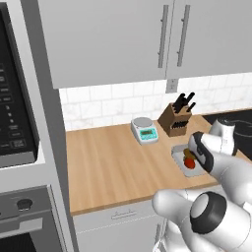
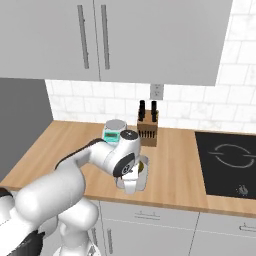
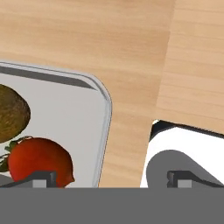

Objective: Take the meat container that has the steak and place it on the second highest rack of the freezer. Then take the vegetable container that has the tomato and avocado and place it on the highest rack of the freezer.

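The vegetable container (image 3: 65,109) is a shallow pale grey tray on the wooden counter. It holds the glossy red tomato (image 3: 39,162) and the olive-brown avocado (image 3: 11,113). My gripper (image 3: 112,179) hangs low over the tray's right rim and stands open, with one fingertip (image 3: 41,178) over the tomato side and the other outside the tray. From the base, the tray (image 1: 181,165) with the tomato (image 1: 189,162) sits near the counter's front edge, partly hidden by my hand (image 1: 201,151). The tray (image 2: 142,182) also peeks out under my hand. The steak and the freezer are out of view.
A kitchen scale (image 1: 144,130) and a knife block (image 1: 174,119) stand at the back of the counter (image 1: 113,162). A black cooktop (image 2: 227,160) lies to the right. An oven stack (image 1: 15,138) fills the left side. Wall cabinets (image 1: 113,39) hang overhead.
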